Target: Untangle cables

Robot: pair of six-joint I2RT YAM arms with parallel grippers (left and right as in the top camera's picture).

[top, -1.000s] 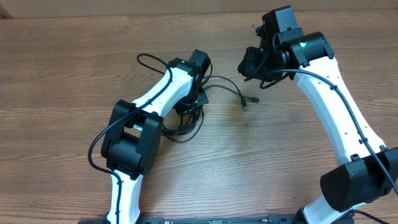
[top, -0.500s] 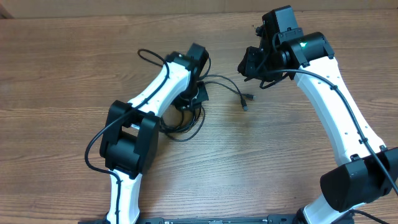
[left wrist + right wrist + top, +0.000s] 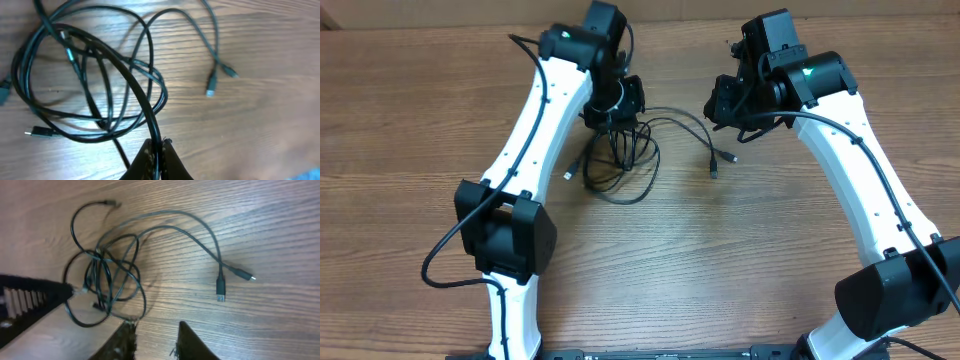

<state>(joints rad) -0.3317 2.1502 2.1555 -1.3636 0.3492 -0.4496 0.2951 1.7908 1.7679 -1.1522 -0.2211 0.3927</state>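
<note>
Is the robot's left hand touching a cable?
Touching. The left wrist view shows the left fingers pinched shut on one black cable, which runs up and away from between them.

Reaching far forward on the left, left gripper (image 3: 157, 152) pinched tight, seemingly around one strand of the cables (image 3: 150, 120). Hovering on the right, right gripper (image 3: 157, 342) partly open.

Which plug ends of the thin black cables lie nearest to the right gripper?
The two small black plugs side by side, right of the tangle, below the right gripper; the silvery plug lies left of it.
</note>
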